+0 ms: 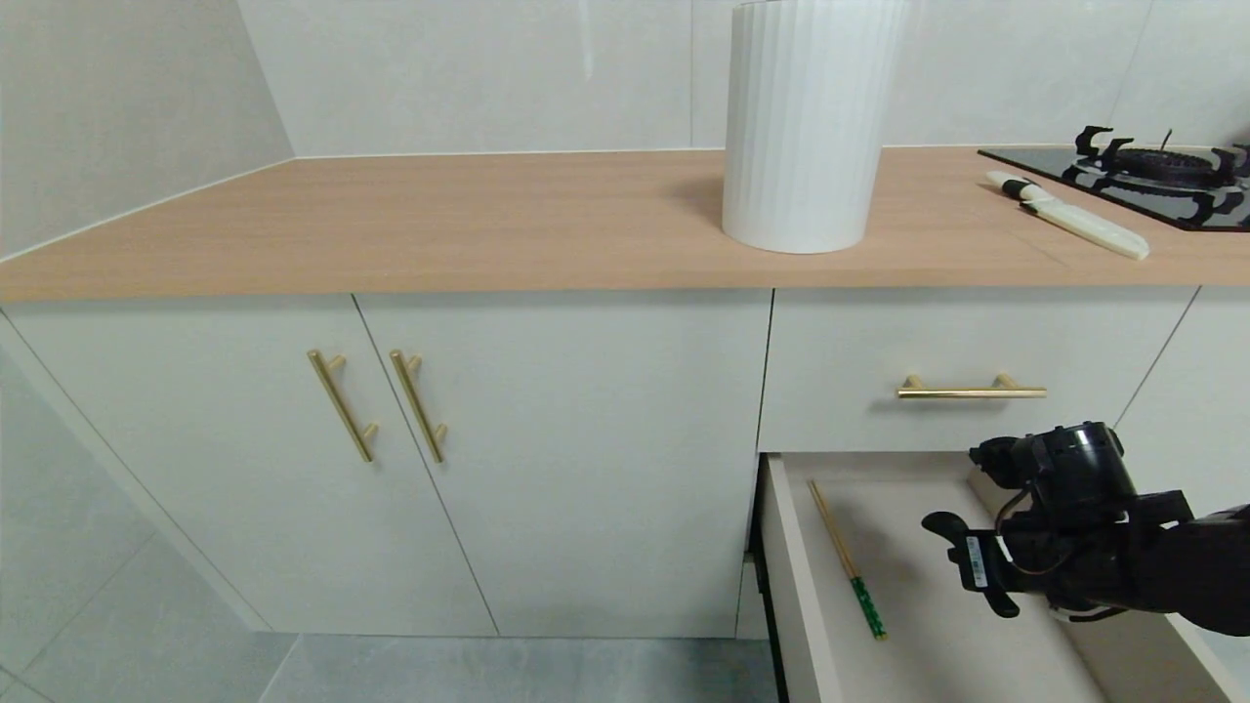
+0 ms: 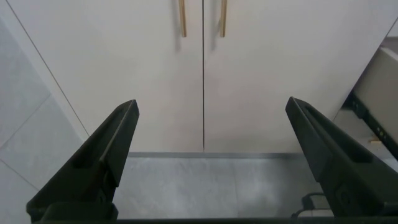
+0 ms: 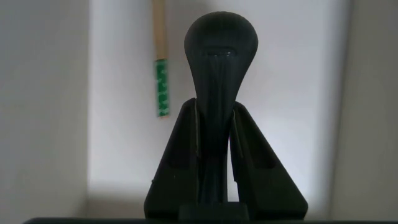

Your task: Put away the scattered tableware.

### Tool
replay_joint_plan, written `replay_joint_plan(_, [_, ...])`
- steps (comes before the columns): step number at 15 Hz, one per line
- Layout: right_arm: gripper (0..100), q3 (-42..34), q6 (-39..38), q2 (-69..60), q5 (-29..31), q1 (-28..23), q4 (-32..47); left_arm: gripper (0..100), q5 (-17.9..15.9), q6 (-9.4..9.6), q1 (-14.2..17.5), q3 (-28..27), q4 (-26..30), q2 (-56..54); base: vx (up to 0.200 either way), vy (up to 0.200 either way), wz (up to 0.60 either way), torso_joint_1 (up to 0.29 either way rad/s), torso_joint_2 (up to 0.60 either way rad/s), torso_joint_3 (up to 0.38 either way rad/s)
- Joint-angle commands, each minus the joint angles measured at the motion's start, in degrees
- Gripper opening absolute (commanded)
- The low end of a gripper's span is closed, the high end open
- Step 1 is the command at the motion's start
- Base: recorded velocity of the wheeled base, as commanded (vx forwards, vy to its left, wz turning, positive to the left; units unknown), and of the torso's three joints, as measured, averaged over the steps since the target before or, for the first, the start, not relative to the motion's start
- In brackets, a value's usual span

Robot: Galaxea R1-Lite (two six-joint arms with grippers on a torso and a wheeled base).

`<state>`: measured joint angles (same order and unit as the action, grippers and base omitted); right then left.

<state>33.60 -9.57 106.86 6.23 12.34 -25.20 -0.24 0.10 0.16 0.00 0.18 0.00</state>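
A long wooden countertop [image 1: 439,225] runs across the head view above pale cabinet doors [image 1: 586,439] with gold bar handles. On the counter stands a tall white ribbed container [image 1: 801,127]. To its right, a black gas stove [image 1: 1162,176] sits at the counter's far end.

Below the container, the lower drawer [image 1: 791,586] is pulled out. The right gripper [image 3: 212,149] hangs over the open drawer, its fingers clamped together on a black utensil [image 3: 219,56] with a rounded end. The utensil sticks out past the fingertips, above the drawer's pale floor.

The left gripper [image 2: 211,106] faces the cabinet doors and the grey floor tiles. Its fingers are spread wide apart with nothing between them.

A cream-bladed knife [image 1: 1069,217] lies flat on the counter just beside the stove. A pair of chopsticks [image 1: 848,574] with green ends lies inside the drawer near its left wall, apart from the utensil.
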Motion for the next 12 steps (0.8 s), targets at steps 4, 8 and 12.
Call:
replay_joint_plan(4, [0,-0.1,0.0,1.9,0.0,-0.3,-0.2,100,0.0,-0.01,0.0,0.0,0.0,0.1,0.000,0.000,0.00,-0.003,0.01,0.008])
replay_joint_plan(8, [0,-0.2,0.3,2.9,0.1,-0.3,-0.2,100,0.0,-0.01,0.0,0.0,0.0,0.0,0.000,0.000,0.00,0.000,0.00,0.000])
replay_joint_plan(12, [0,0.9,0.8,6.8,0.1,-0.3,-1.1,100,0.0,-0.01,0.0,0.0,0.0,0.1,0.000,0.000,0.00,0.000,0.00,0.000])
